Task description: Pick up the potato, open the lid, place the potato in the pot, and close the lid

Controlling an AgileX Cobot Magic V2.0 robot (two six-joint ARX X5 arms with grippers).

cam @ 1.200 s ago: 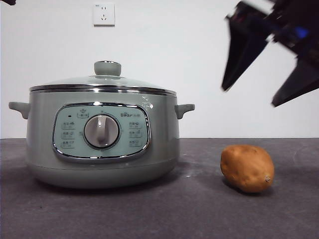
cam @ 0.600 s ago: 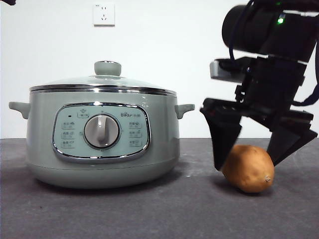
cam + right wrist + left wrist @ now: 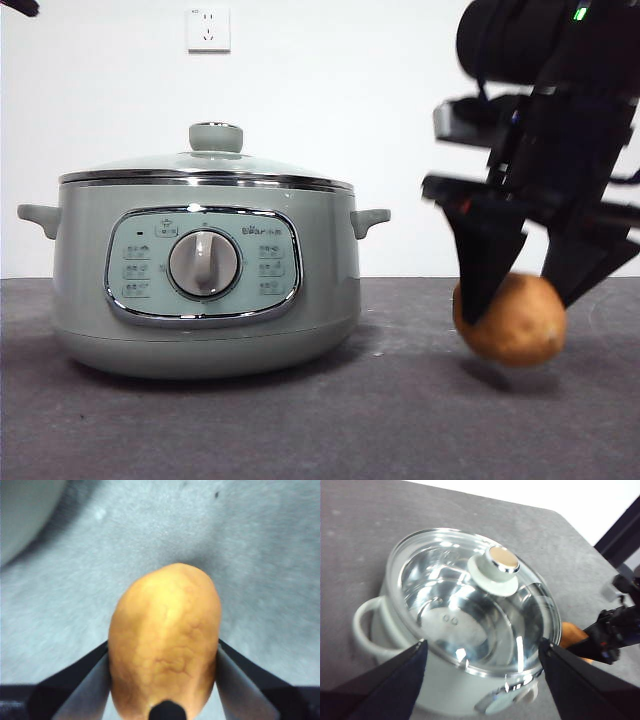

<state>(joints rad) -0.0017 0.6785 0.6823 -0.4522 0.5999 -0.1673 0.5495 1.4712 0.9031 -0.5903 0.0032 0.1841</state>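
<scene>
A dark grey, matte table fills the foreground of the front view, faintly speckled and lightly scuffed. Nearest the camera, at about 4 o'clock in that view, the potato is held just clear of the surface, with a soft shadow seen on the table beneath it. It is clamped by the right gripper, whose two black jaws are pressed against its opposite flanks; in the right wrist view the potato is seen wedged tight between the jaws of the right gripper, the grey table below blurred.

A little farther back, at about 9 o'clock, the pot is set on the table, its dial and button panel turned to the camera. The lid is seated flat on the rim, its knob upright at the centre. From the left wrist view the lid is looked down upon, the bare steel interior of the pot showing through the glass. The left gripper is held above it with its jaws spread wide and nothing between them.

Beyond the table a plain white wall is seen, with a white socket mounted at about 11 o'clock.
</scene>
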